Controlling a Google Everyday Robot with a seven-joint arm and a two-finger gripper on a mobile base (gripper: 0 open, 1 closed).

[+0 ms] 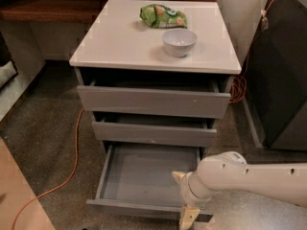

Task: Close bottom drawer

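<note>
The bottom drawer [144, 172] of the white-topped cabinet [120, 42] stands pulled far out, its grey tray empty and its flat front [134, 208] nearest me. The middle drawer [153, 134] and top drawer [153, 101] above it are each slightly out. My gripper [184, 197] comes in from the right on a white arm [249, 176] at the right end of the bottom drawer's front. Its cream fingers are apart: one fingertip [178, 177] is over the tray, the other [188, 217] is outside the front. It holds nothing.
A white bowl [179, 41] and a green snack bag [163, 16] sit on the cabinet top. An orange cable [72, 162] runs over the floor at the left. A dark unit [283, 80] stands close at the right. A wooden shelf [43, 8] is at the back left.
</note>
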